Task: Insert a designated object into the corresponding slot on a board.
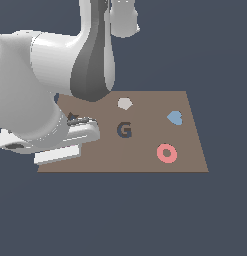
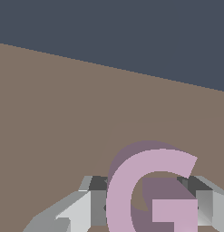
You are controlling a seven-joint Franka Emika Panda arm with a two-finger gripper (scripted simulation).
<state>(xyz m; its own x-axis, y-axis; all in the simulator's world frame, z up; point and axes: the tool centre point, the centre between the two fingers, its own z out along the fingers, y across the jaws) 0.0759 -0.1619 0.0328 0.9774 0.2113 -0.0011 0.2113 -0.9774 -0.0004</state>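
Observation:
The lilac-pink G piece (image 2: 127,190) fills the near part of the wrist view, over the brown board (image 2: 63,113). My gripper (image 2: 147,181) has one grey finger against each side of the piece, so it is shut on it. In the exterior view the piece is hidden by the gripper at the board's left end, away from the dark navy G slot (image 1: 125,130) at the board's middle. I cannot make out the fingers in the exterior view. The slot is not in the wrist view.
The robot's white base and links (image 1: 40,100) cover the board's left end in the exterior view, half hiding a dark navy star recess (image 1: 71,118). A blue heart (image 1: 175,118) and a red ring (image 1: 167,153) lie on the board's right part.

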